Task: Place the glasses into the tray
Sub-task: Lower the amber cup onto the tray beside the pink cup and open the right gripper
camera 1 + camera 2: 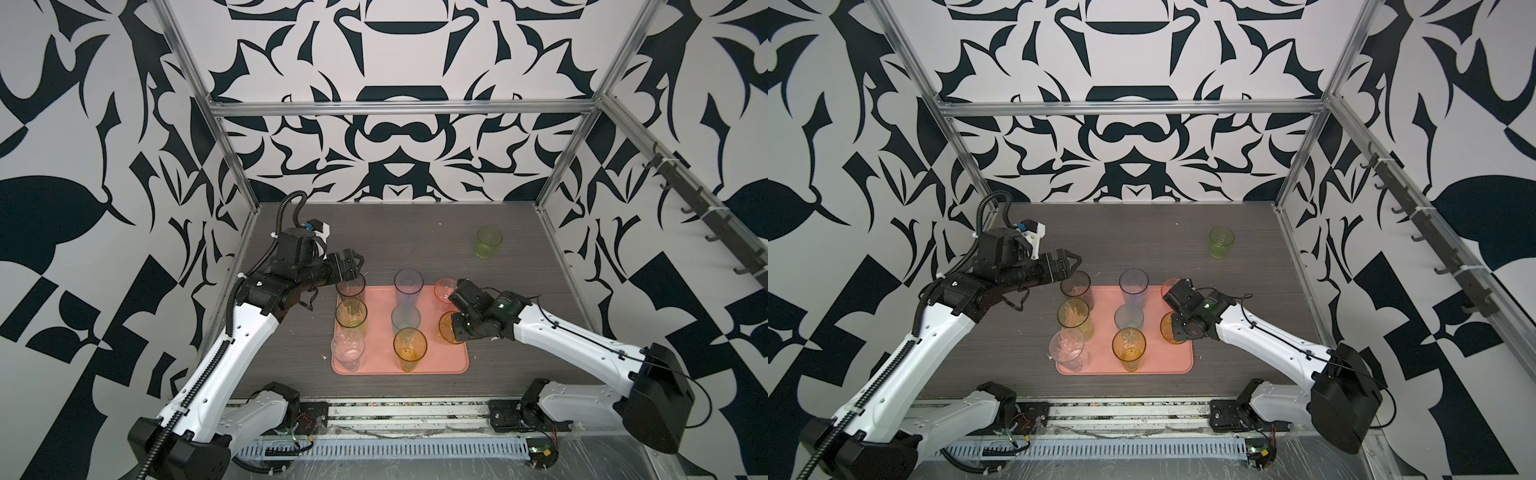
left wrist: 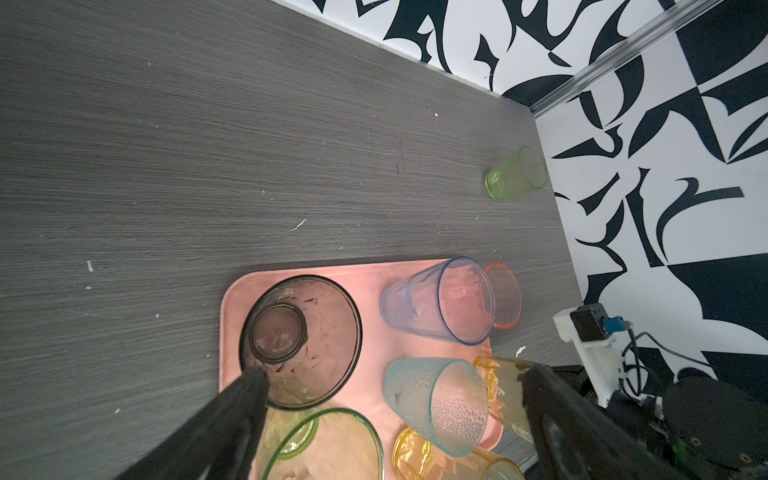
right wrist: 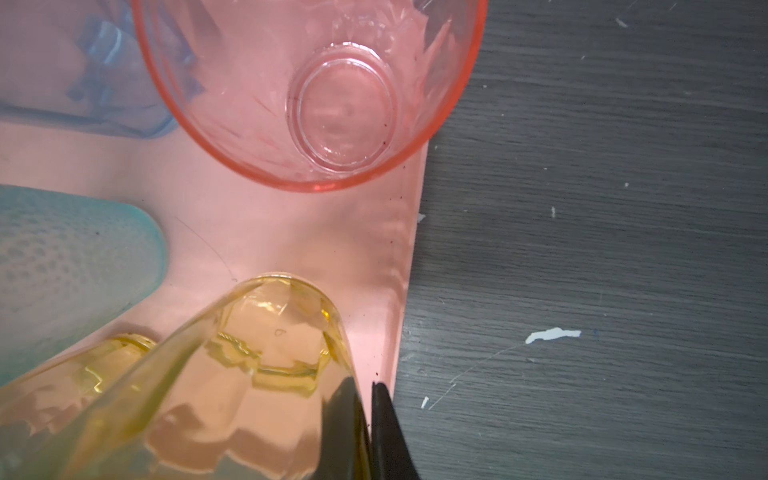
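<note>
Right gripper (image 3: 365, 392) pinching wall of amber glass (image 3: 249, 353) at right edge of tray (image 3: 291, 232). Left gripper (image 1: 352, 266) spread wide above grey glass (image 1: 350, 287) in tray corner. Lone green glass (image 1: 488, 242) upright on table (image 1: 395, 232), well apart from tray.

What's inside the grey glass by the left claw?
The grey glass looks empty down to its base. A finger of the left claw hides part of its rim.
</note>
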Robot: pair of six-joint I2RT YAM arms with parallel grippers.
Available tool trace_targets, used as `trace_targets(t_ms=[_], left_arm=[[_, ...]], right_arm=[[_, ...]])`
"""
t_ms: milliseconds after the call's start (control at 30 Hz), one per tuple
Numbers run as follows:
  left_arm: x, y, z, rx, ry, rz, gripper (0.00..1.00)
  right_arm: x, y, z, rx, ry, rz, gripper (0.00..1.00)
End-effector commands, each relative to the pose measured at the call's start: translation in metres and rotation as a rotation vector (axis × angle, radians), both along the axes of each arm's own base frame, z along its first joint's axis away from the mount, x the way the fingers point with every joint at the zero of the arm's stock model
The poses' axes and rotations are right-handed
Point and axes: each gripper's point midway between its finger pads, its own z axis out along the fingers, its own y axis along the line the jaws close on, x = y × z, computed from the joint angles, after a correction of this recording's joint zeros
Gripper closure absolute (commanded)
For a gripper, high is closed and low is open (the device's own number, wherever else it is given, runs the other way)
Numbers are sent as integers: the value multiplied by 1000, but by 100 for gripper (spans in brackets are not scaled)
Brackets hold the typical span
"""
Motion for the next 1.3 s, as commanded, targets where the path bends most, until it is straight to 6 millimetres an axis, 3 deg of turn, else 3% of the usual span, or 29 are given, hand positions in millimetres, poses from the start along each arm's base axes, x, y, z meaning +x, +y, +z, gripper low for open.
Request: trace_targets(t_ms=[0,333,667,1267], left_arm=[[0,-2,-3,-1,10,-2,0],[-2,1,-5,5,13,5,1],[-2,0,-4,3,14,2,0],[-3,2,-6,10,19,8,0]], right_arm=[[9,5,5,5,-40,7,100],[14,4,-4,-44,-29,19,100],[24,-14,-8,-122,-22,-6,100],[32,-3,-18,-86,43,-3,100]])
